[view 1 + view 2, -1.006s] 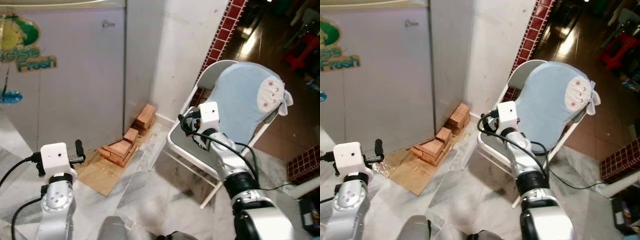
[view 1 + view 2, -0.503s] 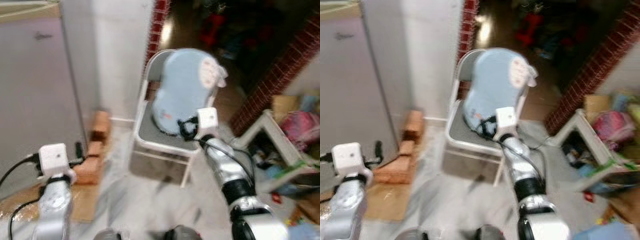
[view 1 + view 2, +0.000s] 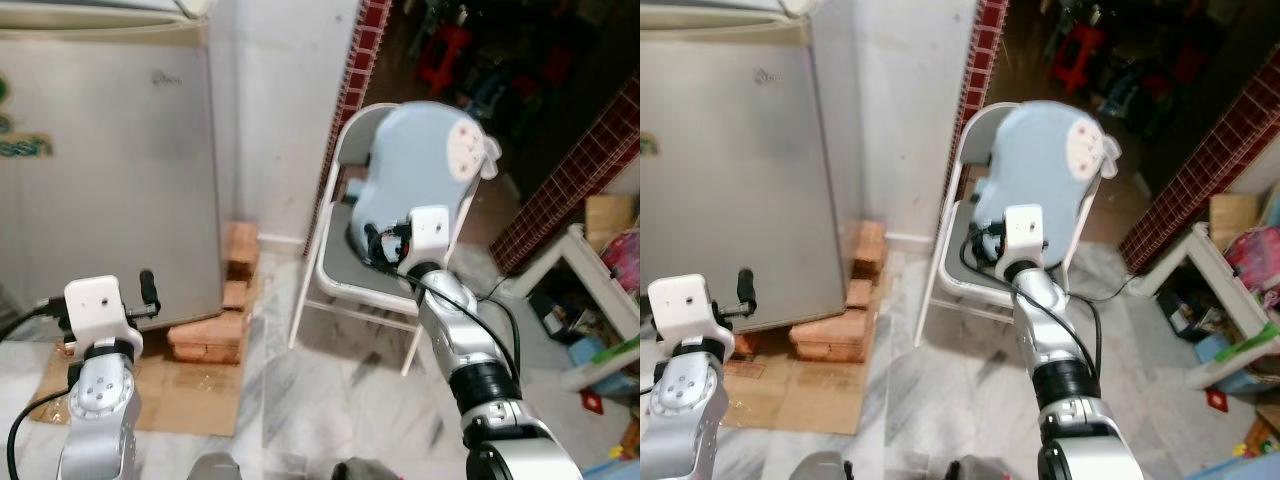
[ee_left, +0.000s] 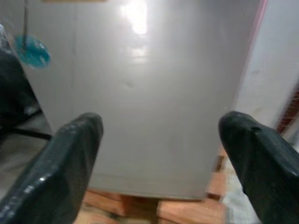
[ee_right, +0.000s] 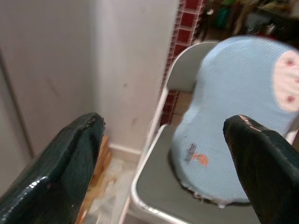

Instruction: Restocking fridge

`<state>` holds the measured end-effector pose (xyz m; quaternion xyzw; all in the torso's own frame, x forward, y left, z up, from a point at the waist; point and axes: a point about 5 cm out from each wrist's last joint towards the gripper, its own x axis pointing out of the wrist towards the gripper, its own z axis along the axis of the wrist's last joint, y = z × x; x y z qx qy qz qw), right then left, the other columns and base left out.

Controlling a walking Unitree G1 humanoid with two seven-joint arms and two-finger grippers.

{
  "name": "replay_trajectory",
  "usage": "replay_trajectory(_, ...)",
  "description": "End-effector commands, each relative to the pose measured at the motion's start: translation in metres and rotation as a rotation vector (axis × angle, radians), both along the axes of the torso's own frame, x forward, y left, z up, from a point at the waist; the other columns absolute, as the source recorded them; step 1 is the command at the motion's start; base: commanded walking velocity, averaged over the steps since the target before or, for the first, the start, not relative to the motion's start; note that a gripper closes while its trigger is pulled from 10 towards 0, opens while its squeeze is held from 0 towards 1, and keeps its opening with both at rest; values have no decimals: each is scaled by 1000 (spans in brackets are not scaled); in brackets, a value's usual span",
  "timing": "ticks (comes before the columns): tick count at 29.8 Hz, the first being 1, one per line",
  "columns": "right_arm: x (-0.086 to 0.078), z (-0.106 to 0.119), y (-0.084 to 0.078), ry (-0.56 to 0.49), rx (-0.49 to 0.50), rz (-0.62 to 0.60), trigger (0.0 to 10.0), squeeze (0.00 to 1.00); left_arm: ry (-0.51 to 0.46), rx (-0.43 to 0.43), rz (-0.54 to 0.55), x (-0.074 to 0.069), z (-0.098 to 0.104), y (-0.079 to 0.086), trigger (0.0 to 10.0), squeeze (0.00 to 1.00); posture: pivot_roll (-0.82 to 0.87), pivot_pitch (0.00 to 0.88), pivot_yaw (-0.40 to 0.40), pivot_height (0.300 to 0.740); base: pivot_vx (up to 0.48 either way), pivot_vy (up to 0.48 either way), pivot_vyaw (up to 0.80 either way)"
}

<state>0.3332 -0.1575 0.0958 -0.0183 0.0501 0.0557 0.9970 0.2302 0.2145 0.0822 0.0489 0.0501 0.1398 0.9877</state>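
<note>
Left eye view: the fridge (image 3: 100, 160) is standing shut on bricks (image 3: 212, 335), beside a chair (image 3: 385, 260). Left wrist view: the left pincer (image 4: 161, 163) is facing the door, fingers spread, grasping nothing. Right wrist view: the right pincer (image 5: 163, 163) is gaping empty toward the chair. The heavy, rigid door probably needs pulling at its edge.

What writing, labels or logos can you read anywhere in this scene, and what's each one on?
Green lettering on the fridge door sticker, cut off at the picture's edge: partly legible, ending in "esh".
Small brand badge near the top of the fridge door: too small to read.
Small orange print on the blue cushion leaning on the white chair: blurred, unreadable.
</note>
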Motion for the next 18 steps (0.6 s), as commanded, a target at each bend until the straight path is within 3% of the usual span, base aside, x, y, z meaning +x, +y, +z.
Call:
replay_trajectory(1,0,3,-6,-9,11,-32,10000,0,-8,20,-14,-2,5,-1,10000,0,109,21,-129,740,0,0,0)
replay_trajectory(5,-6,-1,-13,3,-3,-79,10000,0,0,17,-7,-14,5,2,10000,0,117,28,-130,740,0,0,0)
replay_trajectory(9,-11,-6,-15,23,12,-98,10000,0,6,56,-22,-18,4,5,10000,0,131,14,-132,740,0,0,0)
replay_trajectory(15,-23,-11,-15,31,15,-106,10000,0,-18,85,-51,-12,13,1,10000,0,140,0,-102,740,0,0,0)
replay_trajectory(18,-31,-17,-21,52,77,-161,10000,0,-9,63,-136,-3,20,-2,10000,0,119,0,-67,740,0,0,0)
